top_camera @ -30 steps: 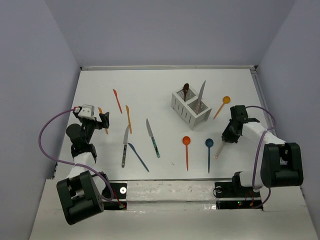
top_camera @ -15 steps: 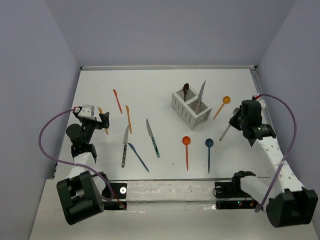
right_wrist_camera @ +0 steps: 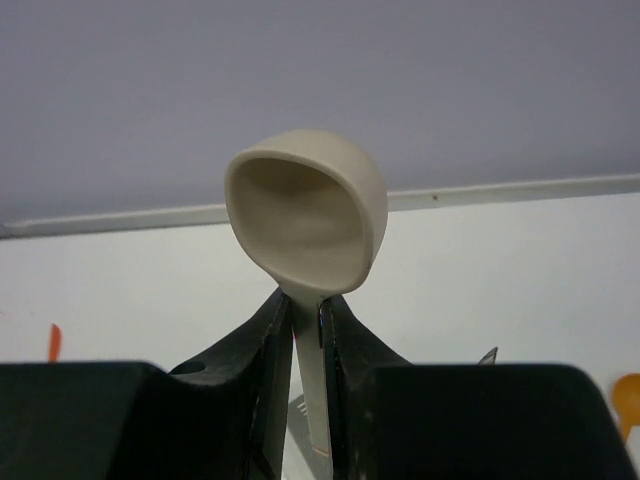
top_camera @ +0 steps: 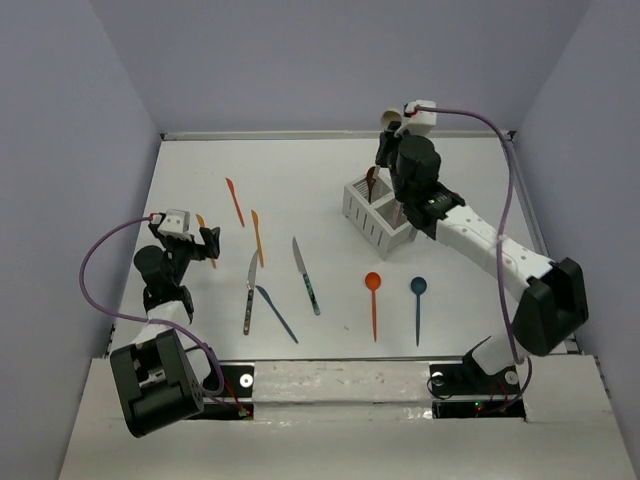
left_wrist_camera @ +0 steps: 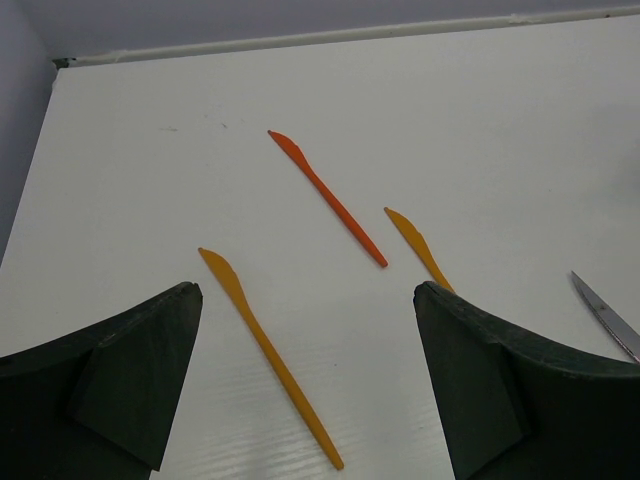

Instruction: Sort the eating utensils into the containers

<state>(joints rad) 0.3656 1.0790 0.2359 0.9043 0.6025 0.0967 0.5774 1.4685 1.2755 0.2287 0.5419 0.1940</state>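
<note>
The right arm (top_camera: 470,235) slants over the table's right side and the caddy (top_camera: 365,222), blocking it from above and from the right. The right gripper (right_wrist_camera: 305,318) pinches a beige spoon (right_wrist_camera: 305,210) upright there, and a brown spoon (top_camera: 372,180) stands in the far compartment. Left of the caddy a bare strip runs to the back wall (top_camera: 330,70). The left silver knife (top_camera: 250,290), right silver knife (top_camera: 306,277) and blue knife (top_camera: 276,314) crowd the near middle. The orange spoon (top_camera: 373,298) and blue spoon (top_camera: 418,303) leave a lane between them. An orange knife (left_wrist_camera: 270,360) lies between the wide fingers of the left gripper (left_wrist_camera: 305,300); a red-orange knife (left_wrist_camera: 328,200) and a far orange knife (left_wrist_camera: 418,248) lie ahead, with bare gaps between them.
</note>
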